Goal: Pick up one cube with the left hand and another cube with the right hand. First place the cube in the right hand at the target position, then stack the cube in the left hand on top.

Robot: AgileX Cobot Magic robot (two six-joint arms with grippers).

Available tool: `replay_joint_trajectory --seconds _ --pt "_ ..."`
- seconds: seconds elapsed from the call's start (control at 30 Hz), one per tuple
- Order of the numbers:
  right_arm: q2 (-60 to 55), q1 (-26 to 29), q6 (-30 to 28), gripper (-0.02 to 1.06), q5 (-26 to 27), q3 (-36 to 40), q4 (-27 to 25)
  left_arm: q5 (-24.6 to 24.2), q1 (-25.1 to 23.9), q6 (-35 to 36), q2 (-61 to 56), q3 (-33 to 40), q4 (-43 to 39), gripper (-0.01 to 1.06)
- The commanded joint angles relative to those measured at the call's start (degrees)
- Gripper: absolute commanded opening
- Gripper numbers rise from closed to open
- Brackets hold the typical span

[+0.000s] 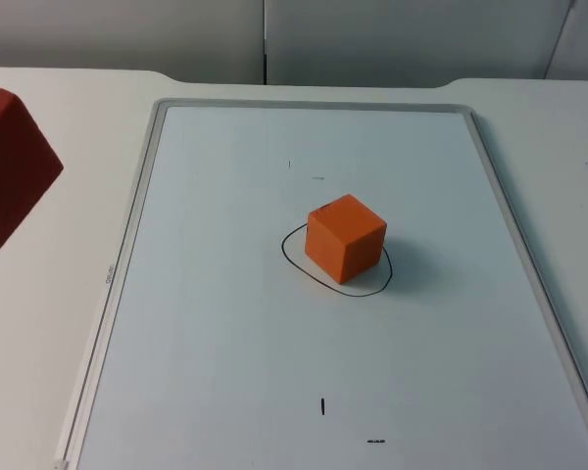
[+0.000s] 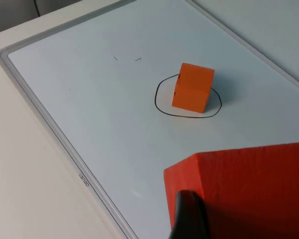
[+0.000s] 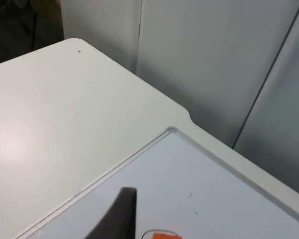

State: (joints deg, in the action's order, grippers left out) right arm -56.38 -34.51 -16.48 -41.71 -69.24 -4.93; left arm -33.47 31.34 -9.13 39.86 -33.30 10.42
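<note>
Already the orange cube (image 1: 345, 238) sits in the drawn ring (image 1: 292, 257) mid-whiteboard (image 1: 225, 411). Red cube (image 2: 249, 191) is clamped by left gripper (image 2: 192, 219) off the board's left edge; a skewed release could topple both. Right gripper (image 3: 117, 216) waits (fingers open).

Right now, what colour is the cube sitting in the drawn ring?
Orange cube, clearest in the top view.

A whiteboard (image 1: 176, 294) lies flat on the table (image 1: 49, 323), with a partition wall (image 1: 372, 39) behind the table's far edge. One cube (image 1: 345, 238) sits near the board's middle, on a drawn ring (image 1: 292, 257) that shows around its base. A second cube (image 1: 10, 166) is off the board to its left, raised above the table, with a fingertip (image 2: 189, 216) against its near face.
</note>
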Motion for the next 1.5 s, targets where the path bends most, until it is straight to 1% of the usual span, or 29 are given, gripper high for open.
replay_joint_trajectory --seconds 0.0,0.07,0.13,0.17,0.23,0.33,0.37,0.47,0.5,0.53,0.63,0.67,0.7,0.83,0.87,1.0,1.03,1.13,1.2,1.23,1.33,1.4,1.47 --pt "7.5 0.1 0.0 1.0 0.6 6.8 -0.9 1.1 0.4 0.1 -0.2 0.2 -0.3 0.22" --pt "13.9 0.1 0.8 1.0 0.6 12.2 -1.3 1.5 0.4 0.1 0.3 0.2 -0.3 0.22" --pt "19.9 0.1 2.9 1.0 0.6 16.9 -1.2 2.2 0.4 0.1 1.7 0.2 -0.2 0.22" --pt "19.9 0.1 2.9 1.0 0.6 16.9 -1.2 2.2 0.4 0.1 1.7 0.2 -0.2 0.22" --pt "25.7 0.1 3.0 1.0 0.3 20.1 -1.0 3.5 0.4 0.1 3.8 0.1 0.2 0.22" --pt "32.0 0.1 3.0 1.0 0.2 23.4 -1.0 4.2 0.4 0.1 9.0 -2.7 0.3 0.22" --pt "32.0 0.1 3.0 1.0 0.2 23.4 -1.0 4.2 0.4 0.1 9.0 -2.7 0.3 0.22" --pt "35.5 0.1 3.5 1.0 -1.1 25.0 -0.5 4.9 0.4 -1.8 15.5 -8.7 0.3 0.22" --pt "36.1 0.1 4.3 1.0 -2.7 25.4 0.6 4.9 0.4 -3.1 19.3 -12.9 0.3 0.22" --pt "36.1 0.1 4.3 1.0 -2.7 25.4 0.6 4.9 0.4 -3.1 19.3 -12.9 0.3 0.22" --pt "36.1 0.1 5.6 1.0 -5.2 25.9 2.4 3.5 0.5 -5.1 28.8 -21.0 0.3 0.22" --pt "36.1 0.1 5.6 1.0 -5.4 25.9 2.5 2.7 0.5 -5.9 31.5 -23.3 0.6 0.22" --pt "36.1 0.1 5.6 1.0 -5.4 25.9 2.5 2.7 0.5 -5.9 31.5 -23.3 0.6 0.22" --pt "36.1 0.1 5.4 1.0 -5.4 25.9 3.7 0.1 0.5 -8.6 43.7 -32.1 1.9 0.22" --pt "36.1 0.1 5.4 1.0 -5.4 25.9 3.7 0.1 0.5 -8.6 43.7 -32.1 1.9 0.22" --pt "36.1 0.1 5.4 1.0 -5.4 25.9 3.8 -5.5 0.6 -12.0 56.7 -41.7 5.7 0.22" --pt "36.1 0.1 5.4 1.0 -5.4 25.9 3.8 -5.5 0.6 -12.0 56.7 -41.7 5.7 0.22" --pt "36.1 0.1 5.4 1.0 -5.4 25.9 3.8 -6.6 2.4 -12.4 63.3 -47.5 5.7 0.22" --pt "36.1 0.1 5.6 1.0 -5.4 25.9 3.8 -6.8 3.8 -14.0 67.2 -51.0 5.7 0.22" --pt "36.1 0.1 5.6 1.0 -5.4 25.9 3.8 -6.8 3.8 -14.0 67.2 -51.0 5.7 0.22" --pt "36.1 0.1 5.6 1.0 -5.4 25.9 3.8 -7.6 4.8 -15.0 71.8 -55.2 5.9 0.22" --pt "36.1 0.1 5.6 1.0 -5.4 25.9 3.8 -7.6 4.8 -15.0 72.5 -56.0 6.0 0.22" --pt "36.1 0.1 5.6 1.0 -5.4 25.9 3.6 -7.1 4.8 -17.0 74.7 -56.8 7.9 0.22"
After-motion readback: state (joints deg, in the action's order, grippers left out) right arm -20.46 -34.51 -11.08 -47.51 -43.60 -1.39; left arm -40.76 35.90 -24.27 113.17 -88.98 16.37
